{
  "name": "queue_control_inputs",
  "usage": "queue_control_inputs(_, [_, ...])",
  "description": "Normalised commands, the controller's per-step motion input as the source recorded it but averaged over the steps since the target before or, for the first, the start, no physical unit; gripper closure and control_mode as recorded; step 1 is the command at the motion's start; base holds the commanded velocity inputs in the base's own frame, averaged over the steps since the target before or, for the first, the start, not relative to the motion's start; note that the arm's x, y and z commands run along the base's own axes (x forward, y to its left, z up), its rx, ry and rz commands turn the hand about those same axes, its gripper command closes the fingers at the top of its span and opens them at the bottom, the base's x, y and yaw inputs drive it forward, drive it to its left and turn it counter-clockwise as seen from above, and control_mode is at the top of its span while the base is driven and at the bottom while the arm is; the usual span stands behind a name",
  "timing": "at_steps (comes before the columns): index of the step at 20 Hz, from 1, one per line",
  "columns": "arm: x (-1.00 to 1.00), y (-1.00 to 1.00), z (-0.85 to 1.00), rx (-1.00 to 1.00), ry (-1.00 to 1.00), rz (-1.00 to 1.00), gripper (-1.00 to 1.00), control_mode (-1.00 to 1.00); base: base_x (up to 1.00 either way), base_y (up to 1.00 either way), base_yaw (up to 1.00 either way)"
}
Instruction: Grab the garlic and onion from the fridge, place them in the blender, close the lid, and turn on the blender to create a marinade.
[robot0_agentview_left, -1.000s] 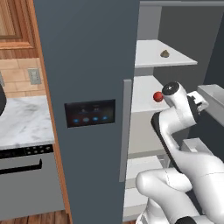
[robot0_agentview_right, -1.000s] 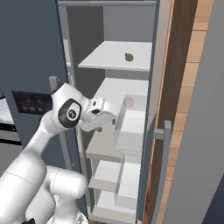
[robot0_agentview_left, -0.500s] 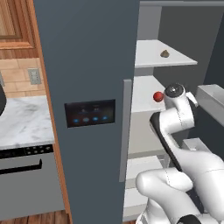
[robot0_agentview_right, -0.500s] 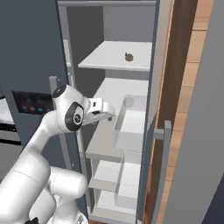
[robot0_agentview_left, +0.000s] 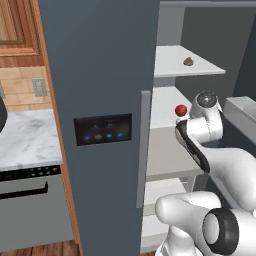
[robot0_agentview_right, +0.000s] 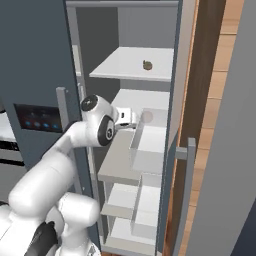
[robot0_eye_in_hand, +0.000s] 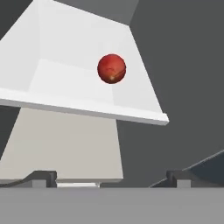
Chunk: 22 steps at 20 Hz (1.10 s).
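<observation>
Reaching further into the fridge (robot0_agentview_left: 100, 75), the gripper (robot0_eye_in_hand: 107, 177) has closed in on the onion (robot0_eye_in_hand: 111, 68), which sits on the middle shelf (robot0_eye_in_hand: 65, 87), well ahead; jaws spread wide, empty. It should centre both fingertips around the ball before pinching

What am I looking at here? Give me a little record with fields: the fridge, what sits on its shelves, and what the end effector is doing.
Fridge: tall slate-grey fridge, door open
Middle shelf: small round red onion, resting untouched
Upper shelf: small brownish lump, too small to identify
End effector: end effector, jaws wide open, empty, pointed at the onion and short of it
</observation>
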Motion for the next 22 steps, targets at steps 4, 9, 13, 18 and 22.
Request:
queue_control_inputs(4, [0.63,0.08,0.00,0.00,-0.02,0.00,-1.00,-1.00,0.00,0.00,0.00])
queue_control_inputs(9, [0.61,-0.02,0.00,0.01,0.01,0.00,-1.00,-1.00,0.00,0.00,0.00])
queue_control_inputs(13, [0.61,-0.18,0.02,0.11,0.02,0.00,-1.00,-1.00,0.00,0.00,0.00])
queue_control_inputs(18, [0.47,-0.02,0.03,0.11,0.00,0.00,-1.00,-1.00,0.00,0.00,0.00])
queue_control_inputs(22, [0.27,-0.07,-0.03,0.08,0.00,0.00,-1.00,-1.00,0.00,0.00,0.00])
